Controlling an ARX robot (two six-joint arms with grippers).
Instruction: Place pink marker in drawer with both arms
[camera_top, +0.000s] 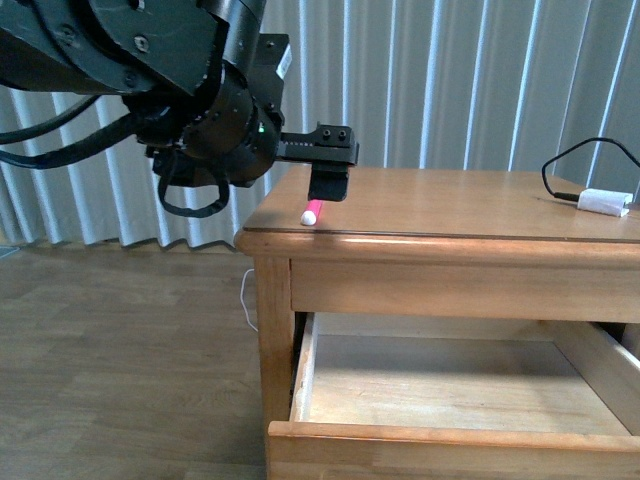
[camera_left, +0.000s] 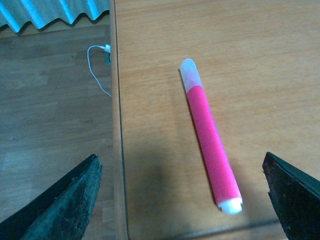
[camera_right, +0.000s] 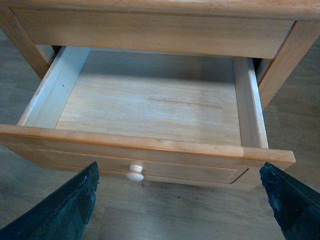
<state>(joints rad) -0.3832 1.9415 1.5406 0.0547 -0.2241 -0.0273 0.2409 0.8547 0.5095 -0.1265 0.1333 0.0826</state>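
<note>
The pink marker (camera_top: 312, 212) (camera_left: 210, 137) lies flat on the wooden table top (camera_top: 450, 205) near its front left corner. My left gripper (camera_top: 328, 190) (camera_left: 182, 200) hangs open just above it, fingers spread wide to either side of the marker, not touching it. The drawer (camera_top: 300, 380) (camera_right: 150, 145) is pulled out below the top; its pale wood inside holds nothing. My right gripper (camera_right: 180, 200) is open in front of the drawer front, above the floor, with the round knob (camera_right: 135, 172) between its fingers' lines. The right arm is out of the front view.
A small white adapter (camera_top: 605, 203) with a black cable (camera_top: 575, 155) sits at the table's back right. A white cord (camera_left: 97, 70) trails on the wood floor (camera_top: 120, 360) beside the table's left edge. Grey curtains (camera_top: 480, 80) hang behind.
</note>
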